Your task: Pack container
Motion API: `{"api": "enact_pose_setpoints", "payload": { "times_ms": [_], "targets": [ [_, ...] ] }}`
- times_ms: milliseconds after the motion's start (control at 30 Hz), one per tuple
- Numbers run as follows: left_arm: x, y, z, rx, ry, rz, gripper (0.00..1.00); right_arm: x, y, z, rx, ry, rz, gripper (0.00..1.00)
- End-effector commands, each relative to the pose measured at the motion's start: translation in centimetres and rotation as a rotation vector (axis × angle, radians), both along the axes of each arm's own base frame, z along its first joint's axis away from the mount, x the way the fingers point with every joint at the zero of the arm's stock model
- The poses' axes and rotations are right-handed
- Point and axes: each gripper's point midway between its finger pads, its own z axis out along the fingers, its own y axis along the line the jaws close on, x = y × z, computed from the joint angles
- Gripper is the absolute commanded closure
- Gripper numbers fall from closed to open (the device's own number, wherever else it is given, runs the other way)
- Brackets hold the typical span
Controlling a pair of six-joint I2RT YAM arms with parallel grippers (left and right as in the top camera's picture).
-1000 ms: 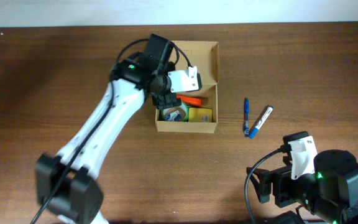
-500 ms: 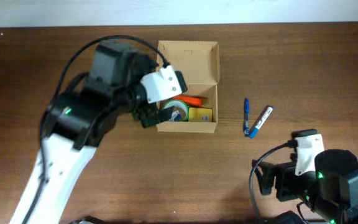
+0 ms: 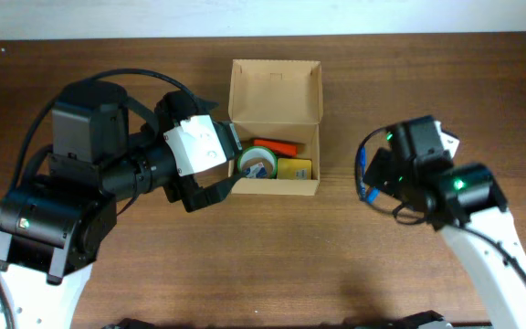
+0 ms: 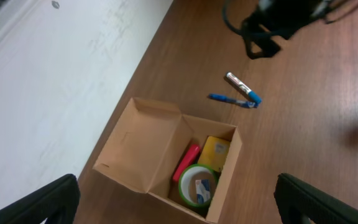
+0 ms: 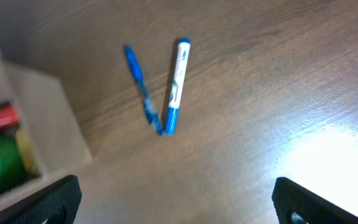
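Left fingers (image 4: 36, 205) and right fingers (image 5: 42, 202) gape empty; we should next grasp a pen (image 5: 143, 89) at 3 o'clock of the box (image 3: 275, 91).

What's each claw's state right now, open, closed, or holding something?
Left claw: open, holding nothing.
Right claw: open, holding nothing.
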Motion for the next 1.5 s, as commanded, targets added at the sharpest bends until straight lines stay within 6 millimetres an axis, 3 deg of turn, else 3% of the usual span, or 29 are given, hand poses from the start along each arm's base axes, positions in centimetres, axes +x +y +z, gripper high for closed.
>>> {"api": "enact_pose_setpoints", "payload": {
  "times_ms": [0,133,333,567,700,867,1033,1300,1467],
  "targets": [
    [-0.2,0.0,1.0,-0.02,-0.019,-0.007,0.01,1.3,-0.8,-0.9,0.073,0.019,0.017,0.0],
    [-0.2,0.0,1.0,-0.01,-0.034,-0.017,0.0,3.5,-2.7,-3.3,0.069,0.065,0.044,0.04],
    [-0.3,0.0,1.0,-0.01,-0.033,-0.017,0.0,6.1,-2.6,-8.6,0.059,0.175,0.125,0.03],
    [-0.3,0.0,1.0,-0.01,-0.032,-0.017,0.0,6.8,-3.5,-14.1,0.086,0.292,0.101,0.04],
    [-0.3,0.0,1.0,-0.01,-0.032,-0.017,0.0,8.3,-4.5,-14.6,0.166,0.238,0.093,0.14],
    [-0.3,0.0,1.0,-0.01,-0.032,-0.017,0.0,9.3,-3.8,-15.0,0.198,0.182,0.14,0.28],
    [-0.3,0.0,1.0,-0.01,-0.032,-0.017,0.0,8.5,-3.4,-16.7,0.216,0.184,0.146,0.32],
    [-0.3,0.0,1.0,-0.01,-0.032,-0.017,0.0,8.1,-3.5,-18.4,0.209,0.161,0.143,0.49],
    [-0.3,0.0,1.0,-0.01,-0.032,-0.017,0.0,7.9,-3.4,-19.5,0.216,0.185,0.141,0.51]
  ]
}}
